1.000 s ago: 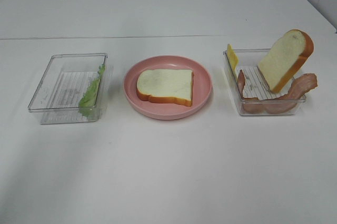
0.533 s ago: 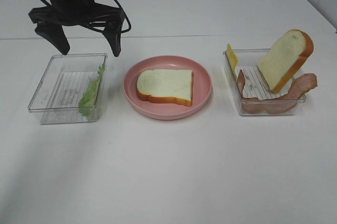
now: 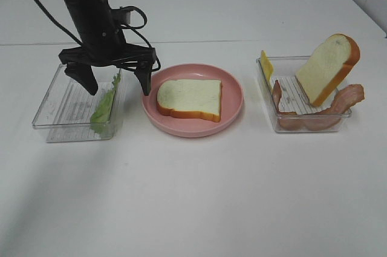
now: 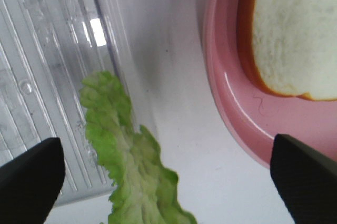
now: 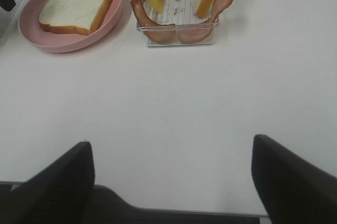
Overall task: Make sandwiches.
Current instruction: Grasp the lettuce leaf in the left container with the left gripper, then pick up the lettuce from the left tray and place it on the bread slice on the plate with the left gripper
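Prob. lab bench; plain white table (image 3: pixel 193 196) w/ toy bread (image 3: pixel 189 98), clear trays (image 3: pixel 63 106)

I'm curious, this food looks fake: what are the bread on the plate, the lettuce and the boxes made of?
Bread: probably soft foam, matte, with a too-even painted crust.
Lettuce: likely thin rubbery plastic, matte green, stiff ruffles.
Boxes: clear hard plastic, glossy, ribbed floor showing through.

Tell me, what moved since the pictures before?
The left gripper came down from the back, jaws open, and now hangs over the lettuce at the edge of the left tray. It has grabbed nothing. The lettuce, the bread slice on the pink plate and the food in the right tray stayed put.
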`<state>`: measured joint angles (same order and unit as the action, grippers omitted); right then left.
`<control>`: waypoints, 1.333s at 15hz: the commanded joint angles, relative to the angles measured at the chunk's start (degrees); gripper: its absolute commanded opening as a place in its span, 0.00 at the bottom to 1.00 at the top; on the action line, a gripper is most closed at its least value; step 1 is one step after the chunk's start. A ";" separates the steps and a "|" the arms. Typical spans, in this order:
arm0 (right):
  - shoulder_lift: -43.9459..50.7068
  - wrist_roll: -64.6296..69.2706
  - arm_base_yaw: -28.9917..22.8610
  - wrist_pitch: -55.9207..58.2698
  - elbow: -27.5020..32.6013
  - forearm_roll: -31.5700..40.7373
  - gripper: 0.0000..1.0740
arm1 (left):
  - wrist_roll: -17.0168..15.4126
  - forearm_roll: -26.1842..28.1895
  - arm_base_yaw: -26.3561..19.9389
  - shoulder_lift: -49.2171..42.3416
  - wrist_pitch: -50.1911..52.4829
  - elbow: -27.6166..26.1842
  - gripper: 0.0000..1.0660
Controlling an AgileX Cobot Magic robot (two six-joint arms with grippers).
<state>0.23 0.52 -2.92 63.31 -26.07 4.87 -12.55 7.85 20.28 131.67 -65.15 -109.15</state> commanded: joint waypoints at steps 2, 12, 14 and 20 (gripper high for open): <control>1.78 -0.11 0.34 -0.40 0.29 0.17 0.74 | -0.34 1.09 0.40 0.74 0.92 0.34 0.91; 1.78 -0.11 0.34 -0.40 0.29 0.17 0.74 | -4.58 0.11 0.40 0.23 -3.90 0.11 0.00; 1.78 -0.11 0.34 -0.40 0.29 0.17 0.74 | -4.58 -0.80 0.40 0.00 -8.31 -1.72 0.00; 1.78 -0.11 0.34 -0.40 0.29 0.17 0.74 | -4.24 0.86 0.40 -7.62 -10.26 -9.17 0.00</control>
<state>0.23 0.52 -2.92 63.31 -26.07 4.87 -16.79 8.19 20.28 124.27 -69.56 -118.32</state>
